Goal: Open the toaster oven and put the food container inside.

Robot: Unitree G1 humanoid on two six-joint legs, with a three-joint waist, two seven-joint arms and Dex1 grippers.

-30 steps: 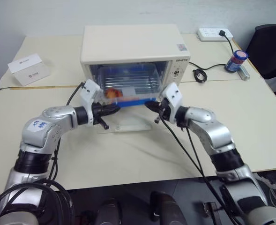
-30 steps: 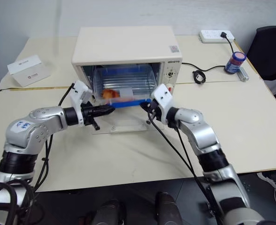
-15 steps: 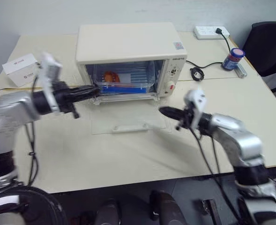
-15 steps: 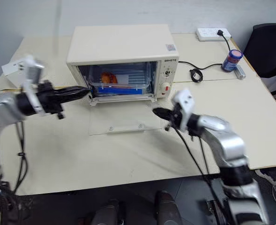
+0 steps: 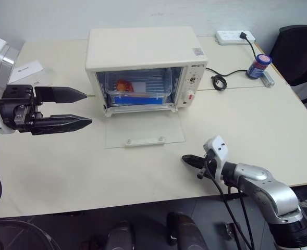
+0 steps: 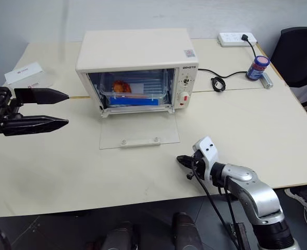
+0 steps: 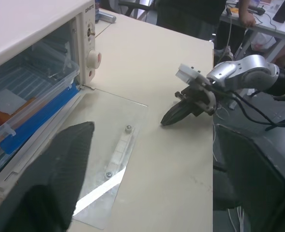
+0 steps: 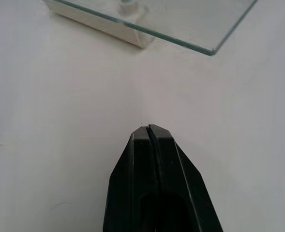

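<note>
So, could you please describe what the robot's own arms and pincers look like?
The right arm has rounded silver-grey shells with black joints and loose black cables. A white block sits behind the right pincer. Both it and the left pincer have two black fingers tapering to points.

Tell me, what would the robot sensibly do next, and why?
Probably swing the glass door up to shut the oven: the food box already sits inside, the door lies flat on the table, and both grippers, left and right, hold nothing.
</note>
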